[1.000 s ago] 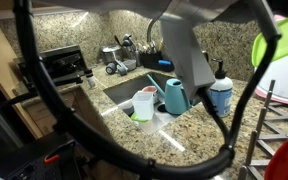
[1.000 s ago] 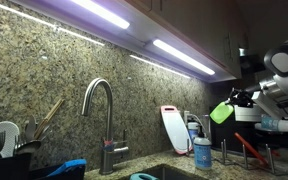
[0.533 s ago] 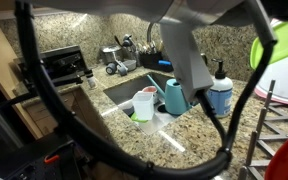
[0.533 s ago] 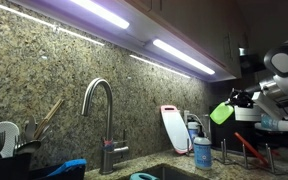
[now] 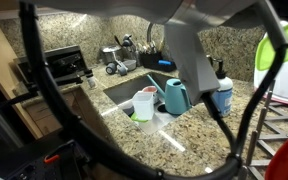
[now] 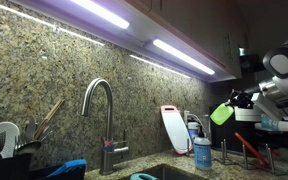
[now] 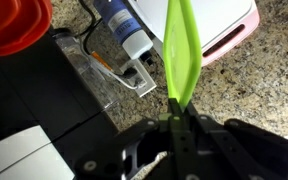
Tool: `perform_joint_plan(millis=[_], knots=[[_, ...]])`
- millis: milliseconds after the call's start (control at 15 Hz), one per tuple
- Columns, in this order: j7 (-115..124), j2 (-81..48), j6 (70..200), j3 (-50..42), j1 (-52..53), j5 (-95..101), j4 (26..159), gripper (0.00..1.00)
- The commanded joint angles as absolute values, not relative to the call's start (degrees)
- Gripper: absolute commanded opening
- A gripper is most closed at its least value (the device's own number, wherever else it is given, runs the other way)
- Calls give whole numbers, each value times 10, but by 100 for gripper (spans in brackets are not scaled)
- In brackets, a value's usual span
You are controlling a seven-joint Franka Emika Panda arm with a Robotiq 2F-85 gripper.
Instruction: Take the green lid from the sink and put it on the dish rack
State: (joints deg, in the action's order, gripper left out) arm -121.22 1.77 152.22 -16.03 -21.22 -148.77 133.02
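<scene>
In an exterior view the blurred arm (image 5: 189,55) covers part of the sink (image 5: 132,84); right of the sink, the green lid (image 5: 282,50) and dish rack (image 5: 279,125) are cut by the picture's edge.

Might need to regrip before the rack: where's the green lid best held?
Its thin wall at the rim, approached edge-on. The green lid shows as a narrow blade in the wrist view, and the gripper is shut on that edge.
</scene>
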Motion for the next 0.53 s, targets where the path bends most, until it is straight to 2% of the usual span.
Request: perform_joint_plan(millis=[0, 467], knots=[[-1192, 2, 1545, -168, -205, -1492, 1294, 2], [-1203, -18, 1566, -169, -195, -1492, 1274, 2]])
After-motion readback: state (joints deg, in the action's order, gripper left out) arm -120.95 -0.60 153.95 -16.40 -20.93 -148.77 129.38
